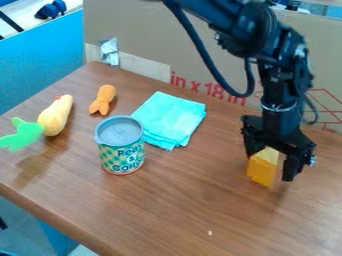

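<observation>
1. Green toy beside a yellow squash-shaped toy, table's left.
2. Orange toy carrot, behind the tin can.
3. Folded teal cloth, just right of the can.
4. Your gripper, right: jaws well apart, astride the yellow block; firm hold: cannot tell.

Black arm with bulky rounded joints, smooth dark cable looping above the fingers, thin pale band higher up, angular black gripper, blocky dark fingers.
</observation>
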`<control>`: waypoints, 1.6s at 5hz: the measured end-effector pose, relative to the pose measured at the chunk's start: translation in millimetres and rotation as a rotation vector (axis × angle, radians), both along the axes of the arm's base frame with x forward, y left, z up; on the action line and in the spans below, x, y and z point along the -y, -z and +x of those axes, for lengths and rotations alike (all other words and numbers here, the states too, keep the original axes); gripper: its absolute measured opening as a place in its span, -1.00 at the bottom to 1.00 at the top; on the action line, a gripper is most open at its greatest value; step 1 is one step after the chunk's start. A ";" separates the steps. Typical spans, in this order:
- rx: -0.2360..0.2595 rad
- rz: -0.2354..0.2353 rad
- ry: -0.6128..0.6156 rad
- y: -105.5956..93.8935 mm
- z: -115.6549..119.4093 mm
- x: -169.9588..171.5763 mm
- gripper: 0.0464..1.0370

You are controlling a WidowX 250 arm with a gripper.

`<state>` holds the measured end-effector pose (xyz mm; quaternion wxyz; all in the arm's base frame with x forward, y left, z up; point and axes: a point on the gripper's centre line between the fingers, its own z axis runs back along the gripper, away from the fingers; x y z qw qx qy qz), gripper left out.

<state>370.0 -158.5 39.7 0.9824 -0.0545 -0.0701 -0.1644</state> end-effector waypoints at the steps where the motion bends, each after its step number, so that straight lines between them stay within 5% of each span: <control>1: -0.001 0.008 -0.028 5.3 8.4 0.1 0.82; 2: -0.003 0.010 -0.046 6.1 8.1 -2.0 0.22; 3: 0.001 -0.005 -0.037 -3.0 -1.1 -5.1 -0.14; 4: 0.070 -0.073 -0.048 -55.6 -10.7 -14.8 -0.14; 5: 0.086 -0.075 -0.064 -85.4 -34.1 -42.9 -0.14; 7: 0.021 0.207 -0.082 -47.0 -83.4 -91.9 -0.14; 8: 0.027 0.233 -0.043 -32.8 -90.8 -97.2 -0.14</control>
